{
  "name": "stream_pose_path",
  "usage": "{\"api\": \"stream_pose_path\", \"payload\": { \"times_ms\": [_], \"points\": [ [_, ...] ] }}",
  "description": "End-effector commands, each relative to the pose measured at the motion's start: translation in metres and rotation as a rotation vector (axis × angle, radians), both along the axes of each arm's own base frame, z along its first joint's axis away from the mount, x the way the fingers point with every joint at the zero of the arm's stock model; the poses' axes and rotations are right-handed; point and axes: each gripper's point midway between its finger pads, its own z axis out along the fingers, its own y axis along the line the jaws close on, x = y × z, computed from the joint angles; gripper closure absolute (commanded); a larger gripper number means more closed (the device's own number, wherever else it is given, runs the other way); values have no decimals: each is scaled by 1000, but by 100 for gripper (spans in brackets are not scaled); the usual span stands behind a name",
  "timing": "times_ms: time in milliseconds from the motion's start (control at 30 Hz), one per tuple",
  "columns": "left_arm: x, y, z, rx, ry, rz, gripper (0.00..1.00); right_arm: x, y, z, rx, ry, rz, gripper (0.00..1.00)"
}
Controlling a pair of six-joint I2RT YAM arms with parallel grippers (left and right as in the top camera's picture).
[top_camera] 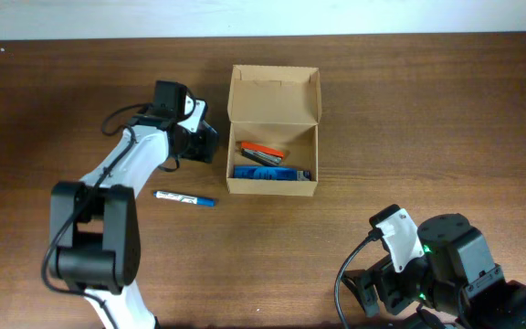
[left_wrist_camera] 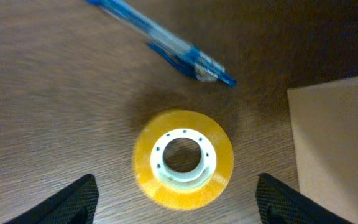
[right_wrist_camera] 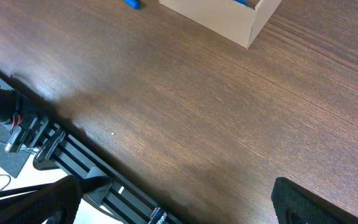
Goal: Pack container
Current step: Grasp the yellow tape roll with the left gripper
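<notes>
Overhead, the container (top_camera: 273,128) is seen at the middle of the wooden table (top_camera: 409,110), its hinged flap standing open at the far edge. It is plain tan cardboard, matte and thin-walled, and is judged light, easily dented and apt to slide on the smooth grain. It would best be taken by a side wall near a corner, or steadied there while the flap is folded. An orange-and-grey item (top_camera: 263,153) and a blue item (top_camera: 272,173) lie inside it.

The left gripper (top_camera: 204,142) hangs just beside the container, fingers spread wide either side of a yellow tape roll (left_wrist_camera: 183,157). The roll is glossy and stiff with a white core, and nothing is pinched yet. A blue pen (top_camera: 185,198) lies near the container, on the left arm's side. The right gripper (right_wrist_camera: 179,208) is held spread and empty, well apart from the container.
</notes>
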Motion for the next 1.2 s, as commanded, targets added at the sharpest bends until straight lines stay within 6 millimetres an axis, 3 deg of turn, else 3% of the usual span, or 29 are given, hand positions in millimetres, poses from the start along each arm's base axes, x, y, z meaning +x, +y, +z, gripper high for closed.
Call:
{"api": "stream_pose_path", "payload": {
  "times_ms": [0, 567, 667, 800, 1167],
  "points": [
    [-6, -7, -14, -37, 38, -39, 17, 0, 1, 5, 8, -17, 4, 1],
    [8, -13, -28, -33, 1, -47, 17, 0, 1, 5, 8, -17, 4, 1],
    [9, -7, -29, -3, -3, -35, 21, 0, 1, 5, 8, -17, 4, 1],
    [8, -4, -32, 13, 3, -30, 35, 0, 1, 5, 8, -17, 4, 1],
    [9, 2, -34, 178, -18, -21, 37, 0, 1, 5, 8, -17, 4, 1]
  ]
}}
